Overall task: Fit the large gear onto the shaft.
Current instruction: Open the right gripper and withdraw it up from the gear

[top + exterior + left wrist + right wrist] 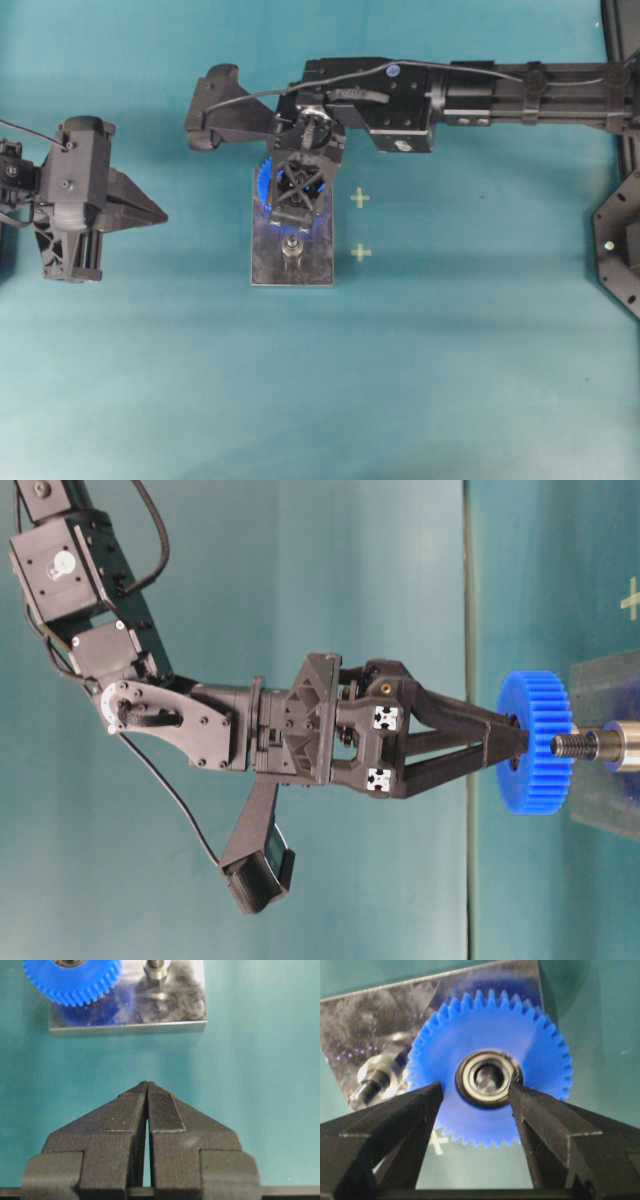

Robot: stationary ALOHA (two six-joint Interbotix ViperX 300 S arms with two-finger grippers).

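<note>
Gear (490, 1067) sits on its shaft (487, 1079) on the block (365, 1025). Right gripper (476, 1096) stands wide open astride the bearing, holding nothing. Best lift straight off, not nudging the teeth.

Lighting's pretty even and soft across my teal worktop (450, 380), bright enough, only faint shadows under my arms in the overhead view. That one's a bit soft all over, with darker corners at 11 and 1 o'clock. The grey block (262, 262) throws glare; in my right wrist view its surface (365, 1025) is mottled with reflections, plus a blue tint off the large gear (492, 1035). My right claw (476, 1095) fingers sit dark and blurry at 7 and 5 o'clock. Left wrist view: my left claw (147, 1090) is sharp and the gear (75, 982) at 11 o'clock slightly fuzzy.
</note>
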